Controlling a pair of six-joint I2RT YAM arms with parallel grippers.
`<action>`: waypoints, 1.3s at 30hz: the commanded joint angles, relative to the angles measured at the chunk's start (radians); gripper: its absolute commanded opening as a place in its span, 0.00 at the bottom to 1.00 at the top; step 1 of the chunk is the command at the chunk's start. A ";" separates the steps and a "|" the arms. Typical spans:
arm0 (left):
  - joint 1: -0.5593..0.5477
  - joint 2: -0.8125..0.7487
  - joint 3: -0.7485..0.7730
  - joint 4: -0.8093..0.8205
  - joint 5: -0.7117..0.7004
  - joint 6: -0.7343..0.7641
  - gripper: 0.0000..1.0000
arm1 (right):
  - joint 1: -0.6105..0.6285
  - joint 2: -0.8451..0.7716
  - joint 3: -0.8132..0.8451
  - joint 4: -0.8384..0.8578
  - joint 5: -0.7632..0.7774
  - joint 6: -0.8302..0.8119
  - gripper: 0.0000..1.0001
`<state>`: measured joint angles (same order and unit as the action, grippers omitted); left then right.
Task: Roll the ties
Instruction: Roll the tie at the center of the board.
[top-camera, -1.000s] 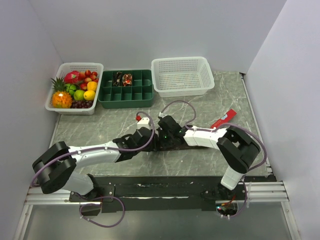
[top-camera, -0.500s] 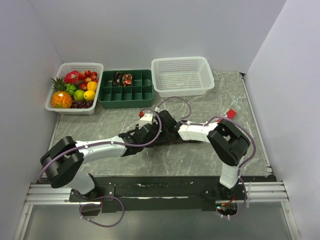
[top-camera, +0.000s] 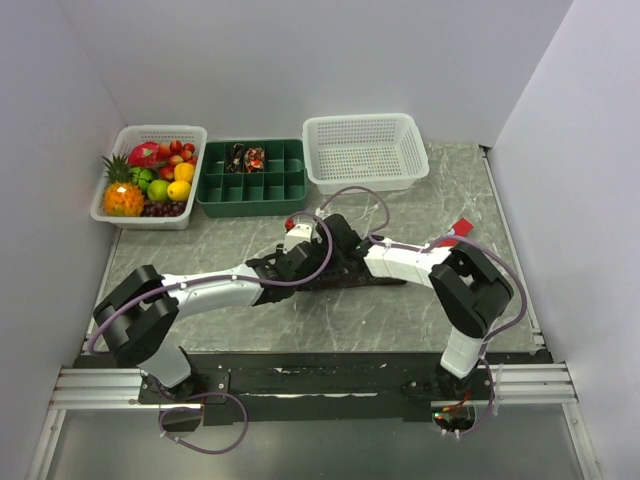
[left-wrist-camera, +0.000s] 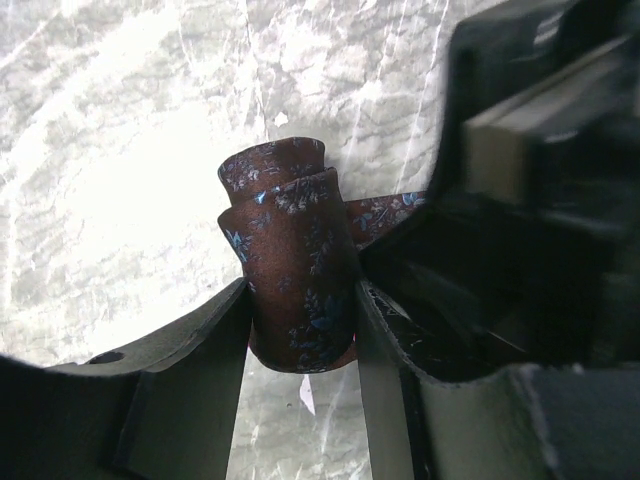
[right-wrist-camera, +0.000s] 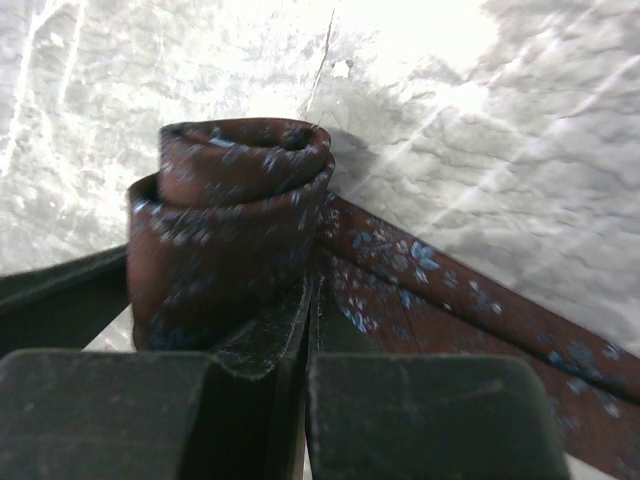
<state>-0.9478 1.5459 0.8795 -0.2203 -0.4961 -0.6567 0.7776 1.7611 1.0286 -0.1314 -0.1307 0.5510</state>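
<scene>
One dark brown tie with small blue flowers (top-camera: 368, 282) lies mid-table, partly rolled. In the left wrist view the upright roll (left-wrist-camera: 288, 250) sits squeezed between my left gripper's (left-wrist-camera: 300, 320) two fingers. In the right wrist view my right gripper (right-wrist-camera: 312, 300) has its fingers pressed together at the crease between the roll (right-wrist-camera: 230, 215) and the flat tail (right-wrist-camera: 450, 300). From above, the left gripper (top-camera: 303, 263) and right gripper (top-camera: 335, 252) meet over the roll and hide it.
A white basket of fruit (top-camera: 118, 215) stands at the back left. Beside it is a green compartment tray (top-camera: 280, 190) with small rolled items (top-camera: 247, 157) in two cells. An empty white basket (top-camera: 365, 150) stands at the back. A red bar (top-camera: 462, 227) lies at the right.
Both grippers have moved together a little away from the near edge, still at the roll. The right arm now covers more of the red bar.
</scene>
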 joint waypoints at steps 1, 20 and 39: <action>-0.008 0.022 0.052 -0.010 -0.002 0.034 0.50 | -0.012 -0.094 0.027 0.013 -0.004 -0.019 0.00; -0.009 0.046 0.099 0.001 0.051 0.081 0.56 | -0.153 -0.238 -0.094 0.056 -0.132 -0.034 0.00; -0.046 0.048 0.079 0.078 0.094 0.086 0.60 | -0.189 -0.290 -0.139 0.111 -0.211 -0.054 0.00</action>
<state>-0.9817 1.5982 0.9634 -0.1989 -0.4332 -0.5827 0.6079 1.5311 0.8982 -0.0795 -0.3096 0.5247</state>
